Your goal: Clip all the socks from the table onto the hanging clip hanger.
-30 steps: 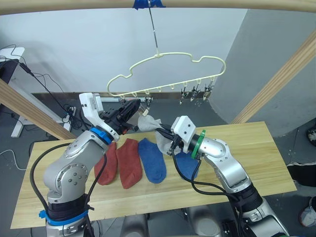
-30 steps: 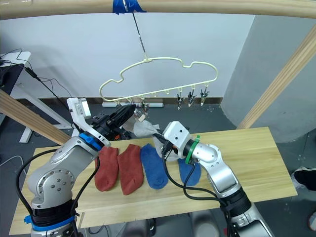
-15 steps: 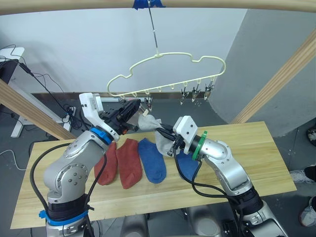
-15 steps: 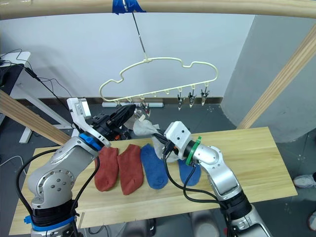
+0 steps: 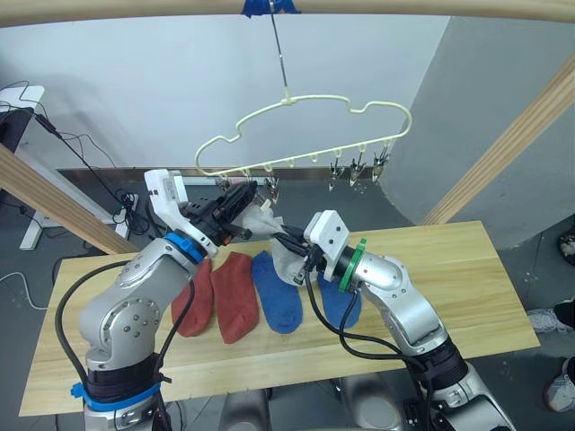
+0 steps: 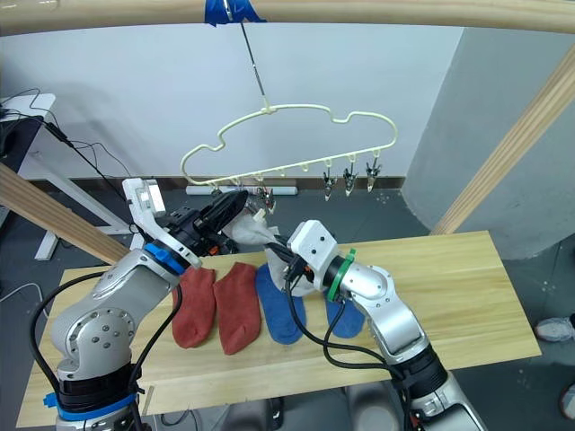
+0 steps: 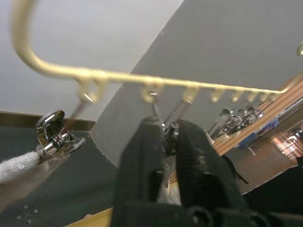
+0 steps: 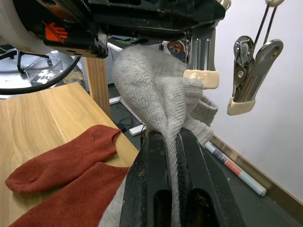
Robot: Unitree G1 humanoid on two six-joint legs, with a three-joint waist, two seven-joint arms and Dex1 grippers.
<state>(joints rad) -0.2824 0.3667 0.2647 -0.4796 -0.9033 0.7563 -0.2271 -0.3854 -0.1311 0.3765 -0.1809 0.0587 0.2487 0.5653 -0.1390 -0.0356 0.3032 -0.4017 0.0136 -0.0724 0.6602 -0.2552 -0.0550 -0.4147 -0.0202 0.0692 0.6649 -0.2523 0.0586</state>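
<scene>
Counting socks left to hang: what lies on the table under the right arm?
A blue sock lies on the table under the right arm, partly covered by it. Whether anything else lies beneath is hidden.

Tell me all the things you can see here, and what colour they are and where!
Red socks: two, rust-red, flat on the table's left part.
Blue socks: two, blue, flat on the table beside the red ones, one partly under the right arm.
Grey socks: two seen, light grey, one hanging from a clip, one in the right hand.
Clip hanger: one, pale yellow, hanging from the wooden pole.
Clips: silver, along the hanger's lower bar.
Table: one, light wood.
Wooden pole: pale wood, across the top.
Left hand: black, shut on a clip.
Right hand: black, shut on a grey sock.
</scene>
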